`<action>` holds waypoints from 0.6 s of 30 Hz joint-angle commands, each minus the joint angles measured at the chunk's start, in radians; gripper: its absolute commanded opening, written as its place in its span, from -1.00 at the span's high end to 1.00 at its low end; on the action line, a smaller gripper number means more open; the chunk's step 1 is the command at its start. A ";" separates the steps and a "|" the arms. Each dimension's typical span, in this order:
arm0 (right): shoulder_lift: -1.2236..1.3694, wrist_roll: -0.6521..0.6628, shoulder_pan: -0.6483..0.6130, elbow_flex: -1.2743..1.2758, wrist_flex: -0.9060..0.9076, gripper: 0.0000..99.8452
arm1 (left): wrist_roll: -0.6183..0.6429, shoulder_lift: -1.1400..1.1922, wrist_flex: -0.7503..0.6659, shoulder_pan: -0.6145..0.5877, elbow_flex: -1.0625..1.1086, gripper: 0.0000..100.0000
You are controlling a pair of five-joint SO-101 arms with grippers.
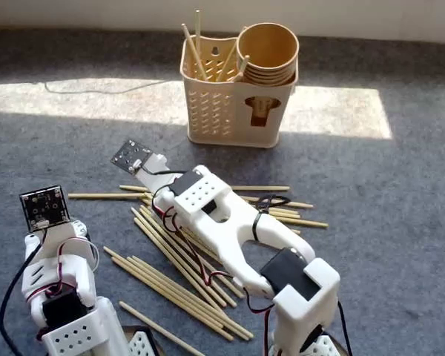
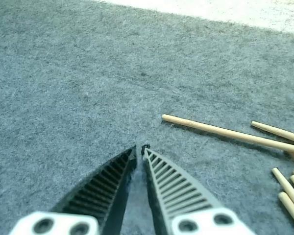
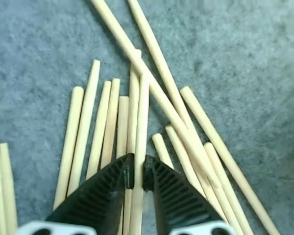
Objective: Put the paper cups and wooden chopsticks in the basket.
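Right gripper [image 3: 138, 171] pinched on a chopstick [image 3: 143, 127] in the pile; left gripper [image 2: 139, 151] closed, empty, over carpet [image 2: 88, 73]; cups [image 1: 268, 48] in basket [image 1: 215, 111].

Grey carpet [image 1: 400, 222] crossed by a sunlit band [image 1: 341, 111], pale wall [image 1: 96, 15] behind.

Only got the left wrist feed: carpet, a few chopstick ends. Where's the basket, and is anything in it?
Observer: In the high view the basket stands upright at the far end, with a stack of paper cups in one compartment.
Operator: Chopsticks in it?
Observer: A few standing chopsticks are in the other compartment. Most are loose chopsticks lying in front of it.
Operator: Right arm?
Observer: The right gripper is shut, low over the loose pile.
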 commanded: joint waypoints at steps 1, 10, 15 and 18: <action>-0.110 0.003 0.030 -0.010 0.012 0.99 | -0.006 -0.012 -0.005 -0.002 -0.033 0.92; -0.308 0.002 0.058 0.111 0.013 0.99 | -0.006 -0.012 -0.005 0.028 -0.030 0.92; -0.452 -0.078 0.097 0.157 0.013 0.99 | -0.006 -0.012 -0.005 0.028 -0.031 0.92; -0.547 -0.104 0.142 0.160 0.013 0.99 | -0.006 -0.012 -0.005 0.028 -0.031 0.92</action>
